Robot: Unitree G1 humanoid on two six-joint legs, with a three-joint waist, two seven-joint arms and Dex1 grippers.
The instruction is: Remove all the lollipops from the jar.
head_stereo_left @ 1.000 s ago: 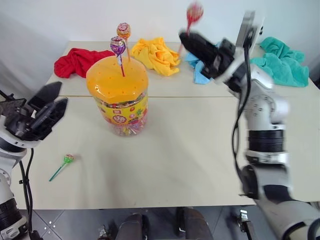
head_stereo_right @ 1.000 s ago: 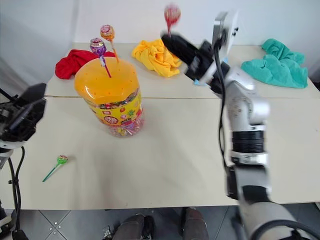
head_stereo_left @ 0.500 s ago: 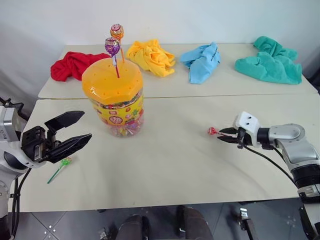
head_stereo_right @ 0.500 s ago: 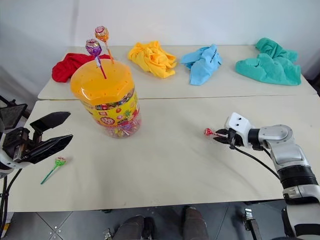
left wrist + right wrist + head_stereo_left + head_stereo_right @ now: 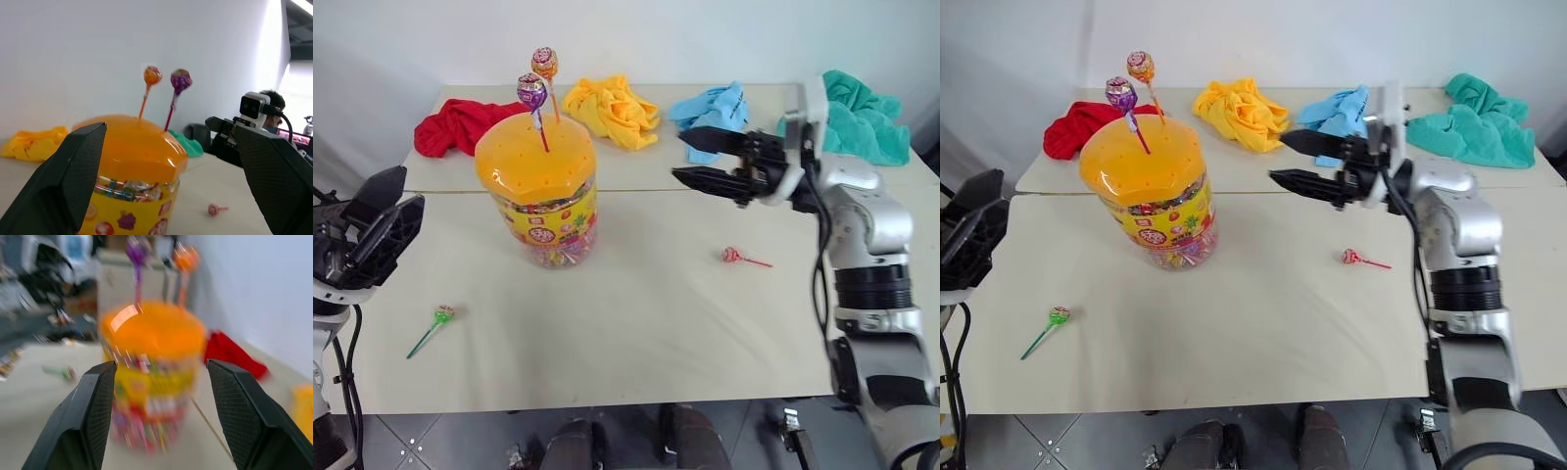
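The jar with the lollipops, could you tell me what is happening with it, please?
The robot is pulling lollipops out of the jar. Purple and orange ones stand in its lid. Green and red ones lie on the table. The right hand is open and empty, pointing at the jar; the left hand is open beside it.

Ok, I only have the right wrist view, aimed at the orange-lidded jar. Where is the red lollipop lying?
Observer: The small red-headed lollipop lies on the beige table, to the right of the clear plastic jar with the domed orange lid and apart from it.
Operator: What is the left arm doing?
Observer: The left gripper hangs to the left of the jar, its fingers open and empty.
Operator: Anything on the table under it?
Observer: A green-headed lollipop lies near the table's front left edge.
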